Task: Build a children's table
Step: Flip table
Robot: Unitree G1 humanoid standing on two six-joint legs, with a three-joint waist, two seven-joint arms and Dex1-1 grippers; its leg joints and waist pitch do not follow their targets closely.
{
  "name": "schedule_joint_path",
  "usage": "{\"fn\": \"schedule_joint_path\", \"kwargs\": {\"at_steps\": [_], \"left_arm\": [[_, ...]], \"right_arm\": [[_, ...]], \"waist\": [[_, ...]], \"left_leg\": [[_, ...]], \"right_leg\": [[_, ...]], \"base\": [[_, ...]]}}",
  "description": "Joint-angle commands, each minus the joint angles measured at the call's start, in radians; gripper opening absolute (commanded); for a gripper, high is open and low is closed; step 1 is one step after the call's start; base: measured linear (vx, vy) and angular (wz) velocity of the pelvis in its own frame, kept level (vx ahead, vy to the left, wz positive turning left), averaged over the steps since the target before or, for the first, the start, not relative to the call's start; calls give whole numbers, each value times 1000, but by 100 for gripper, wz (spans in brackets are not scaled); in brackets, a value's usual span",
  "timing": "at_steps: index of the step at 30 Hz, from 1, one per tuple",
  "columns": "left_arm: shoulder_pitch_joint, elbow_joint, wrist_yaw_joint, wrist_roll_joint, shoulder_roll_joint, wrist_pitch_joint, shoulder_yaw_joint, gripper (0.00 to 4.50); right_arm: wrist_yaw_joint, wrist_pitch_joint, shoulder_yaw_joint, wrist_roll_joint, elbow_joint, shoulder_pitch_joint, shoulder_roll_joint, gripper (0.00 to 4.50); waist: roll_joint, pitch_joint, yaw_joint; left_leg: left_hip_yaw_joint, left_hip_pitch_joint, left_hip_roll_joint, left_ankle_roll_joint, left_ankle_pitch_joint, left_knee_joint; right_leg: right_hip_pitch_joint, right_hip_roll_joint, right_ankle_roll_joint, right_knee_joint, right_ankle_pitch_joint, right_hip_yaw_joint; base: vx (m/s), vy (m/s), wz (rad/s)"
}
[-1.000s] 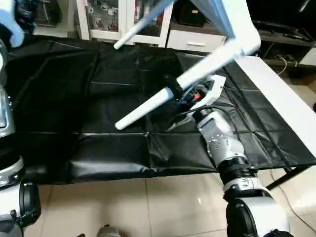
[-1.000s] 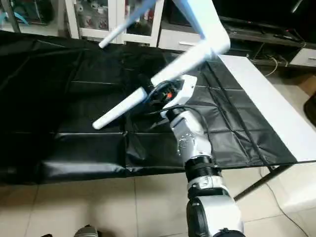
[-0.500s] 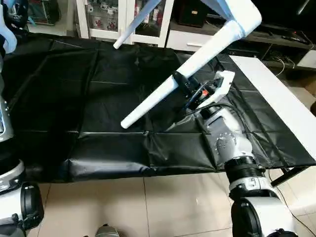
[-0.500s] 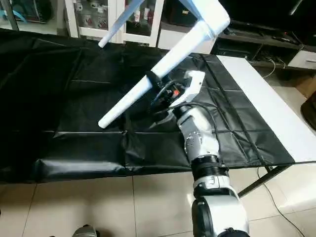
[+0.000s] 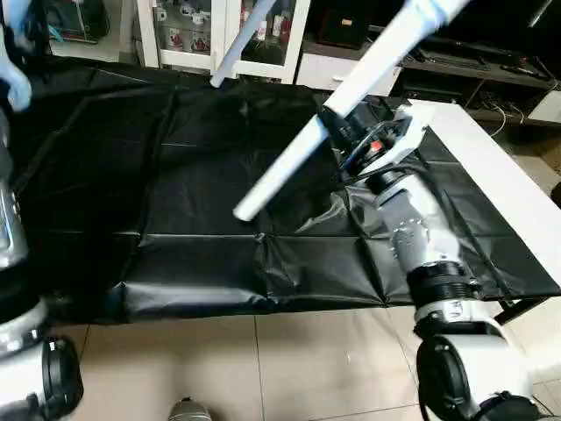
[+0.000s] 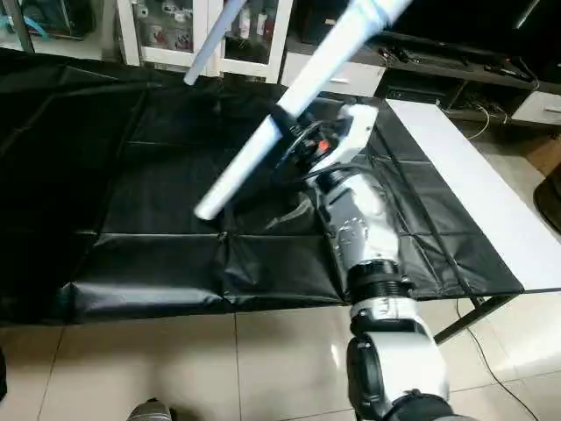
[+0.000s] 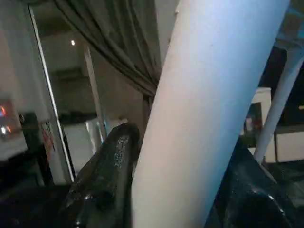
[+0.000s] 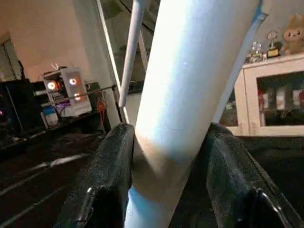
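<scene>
Left eye view: right gripper [image 5: 337, 140] clamps a table leg [image 5: 302, 158] slanting down-left; left gripper [image 7: 171, 190] likewise clamped.

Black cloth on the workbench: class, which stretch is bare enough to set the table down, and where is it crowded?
The black cloth is bare on the robot's left. Crowding sits right of centre, where the right gripper clamps a white leg slanting above the cloth.

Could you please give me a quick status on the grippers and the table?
Right gripper shut on a leg, lifted over the black cover. Left gripper shut on another leg. Nothing in the way.
</scene>
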Motion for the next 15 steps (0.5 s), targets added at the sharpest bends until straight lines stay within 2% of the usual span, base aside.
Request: {"fn": "schedule_joint_path", "kwargs": {"at_steps": [1,4,6,7,8,9,10,12,15], "left_arm": [[-1,-45,10,-55,-27,-48,10,206],[84,-49,15,-75,-76,-103,35,198],[121,-45,24,-80,-96,-125,46,196],[173,-34,36,-90,-119,-166,57,189],[190,-29,38,-93,-126,-183,59,184],[212,-23,40,-92,-134,-203,60,181],[224,-20,41,-92,-138,-215,60,177],[285,-8,48,-90,-170,-285,55,169],[314,8,51,-87,-187,-318,50,164]], "right_arm": [[10,-31,6,-16,-101,-6,-29,175],[16,-25,44,-44,-208,45,-44,174],[16,-29,65,-64,-257,75,-48,174],[7,-27,87,-86,-332,123,-48,173],[2,-24,93,-91,-359,141,-47,173],[-1,-18,104,-95,-395,167,-45,173],[-2,-14,111,-97,-416,183,-44,172],[-23,1,138,-107,-518,283,-29,171],[-28,-26,155,-138,-526,330,-29,170]], "waist": [[25,-82,-6],[18,-82,-9],[20,-81,-8],[7,-81,-10],[11,-81,-8],[12,-81,-9],[13,-79,-11],[7,-75,-9],[7,-75,-9]], "left_leg": [[19,28,-5,-54,-142,-68],[19,26,-5,-52,-126,-69],[17,28,-4,-50,-129,-70],[18,28,-3,-50,-142,-71],[17,27,-4,-50,-141,-72],[17,31,-2,-53,-149,-73],[16,34,-1,-59,-178,-76],[14,40,2,-66,-231,-80],[9,45,5,-76,-294,-84]], "right_leg": [[49,-38,-174,-49,-56,23],[50,-36,-166,-49,-36,22],[50,-36,-155,-50,-37,23],[49,-36,-149,-54,-51,22],[50,-36,-146,-53,-54,23],[46,-36,-139,-55,-54,23],[43,-33,-133,-58,-68,22],[38,-35,-118,-67,-111,21],[34,-35,-111,-69,-137,18]], "base": [[0,0,0],[0,0,0],[0,0,0],[0,0,0],[0,0,0],[0,0,0],[0,0,0],[0,0,0],[0,0,0]]}}
